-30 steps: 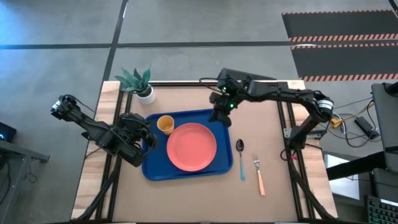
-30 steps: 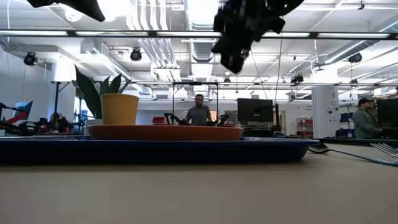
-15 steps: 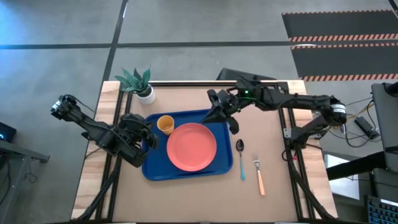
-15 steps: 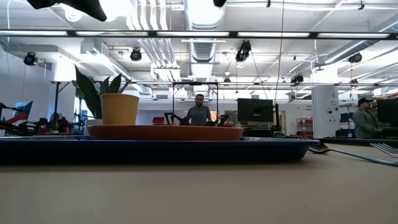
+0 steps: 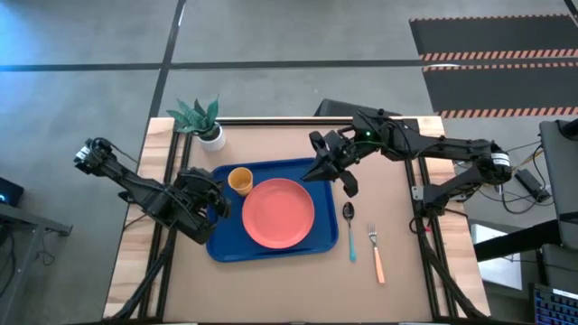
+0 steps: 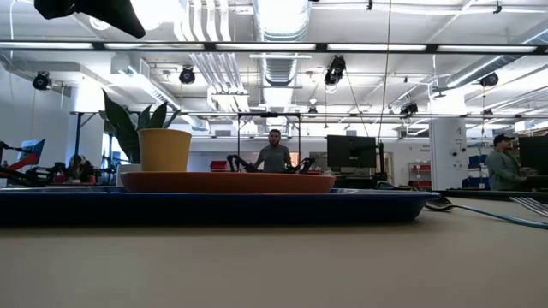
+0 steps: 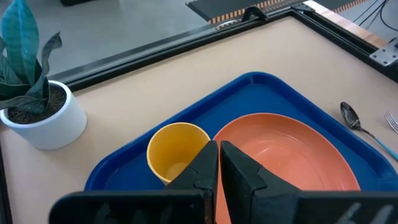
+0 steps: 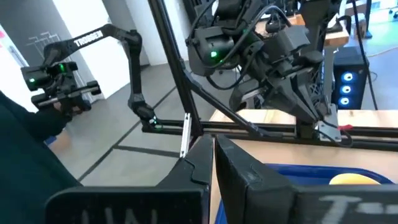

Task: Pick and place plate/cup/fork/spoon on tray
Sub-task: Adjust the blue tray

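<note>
The blue tray [image 5: 221, 236] lies mid-table. The coral plate [image 5: 278, 213] rests flat on it, and the yellow cup [image 5: 240, 181] stands upright at the plate's far left. On the bare table right of the tray lie the blue-handled spoon [image 5: 349, 231] and the orange-handled fork [image 5: 376, 253]. My left gripper [image 7: 219, 154] is shut and hovers over the tray's left side, pointing down at the cup [image 7: 177, 149] and the plate [image 7: 292, 149]. My right gripper [image 8: 211, 149] is shut and held high and level over the tray's far right corner [image 5: 316, 170], holding nothing.
A white pot with a green plant [image 5: 206, 125] stands at the far left corner of the table. Bare table lies right of the fork and along the near edge. In the low view, people stand in the room beyond [image 6: 274, 156].
My right gripper has risen out of the top of the low view, staying over the tray's far right corner. It has tipped up toward level and drifted slightly toward the table's right edge. It stayed shut.
</note>
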Action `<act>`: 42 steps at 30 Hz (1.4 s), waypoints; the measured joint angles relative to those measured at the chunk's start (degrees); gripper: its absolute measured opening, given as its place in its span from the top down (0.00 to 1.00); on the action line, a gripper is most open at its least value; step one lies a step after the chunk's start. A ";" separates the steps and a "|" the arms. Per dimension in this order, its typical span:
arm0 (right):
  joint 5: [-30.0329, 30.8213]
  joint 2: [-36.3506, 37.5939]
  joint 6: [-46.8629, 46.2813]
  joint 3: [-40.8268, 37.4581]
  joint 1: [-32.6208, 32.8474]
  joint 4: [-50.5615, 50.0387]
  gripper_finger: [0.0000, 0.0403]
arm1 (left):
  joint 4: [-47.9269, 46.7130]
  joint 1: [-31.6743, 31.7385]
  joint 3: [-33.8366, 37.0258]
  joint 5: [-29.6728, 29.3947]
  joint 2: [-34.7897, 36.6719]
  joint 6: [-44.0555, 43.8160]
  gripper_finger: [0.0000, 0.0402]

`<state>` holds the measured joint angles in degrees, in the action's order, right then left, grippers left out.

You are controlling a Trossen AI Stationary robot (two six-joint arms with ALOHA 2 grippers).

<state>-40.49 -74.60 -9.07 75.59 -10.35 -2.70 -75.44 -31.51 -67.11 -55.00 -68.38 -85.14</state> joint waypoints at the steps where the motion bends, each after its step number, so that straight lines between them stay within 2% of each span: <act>1: 0.00 -0.14 -0.02 0.00 0.00 0.00 0.98 | 0.00 0.00 -0.04 0.00 0.02 -0.02 1.00; 13: 0.02 -3.54 0.10 -0.02 -0.02 0.98 0.98 | 0.42 0.00 -0.06 -0.02 0.04 0.00 1.00; 20: -0.19 -5.47 -2.80 -0.02 0.11 9.79 0.98 | 0.96 0.00 -0.04 -0.02 0.04 0.00 1.00; 42: -4.46 -5.62 -2.15 5.01 0.11 8.94 0.98 | 1.09 0.00 -0.02 -0.02 0.04 0.04 1.00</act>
<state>-44.95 -80.23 -11.21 80.60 -10.24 6.24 -74.35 -31.51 -67.13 -55.02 -68.34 -85.10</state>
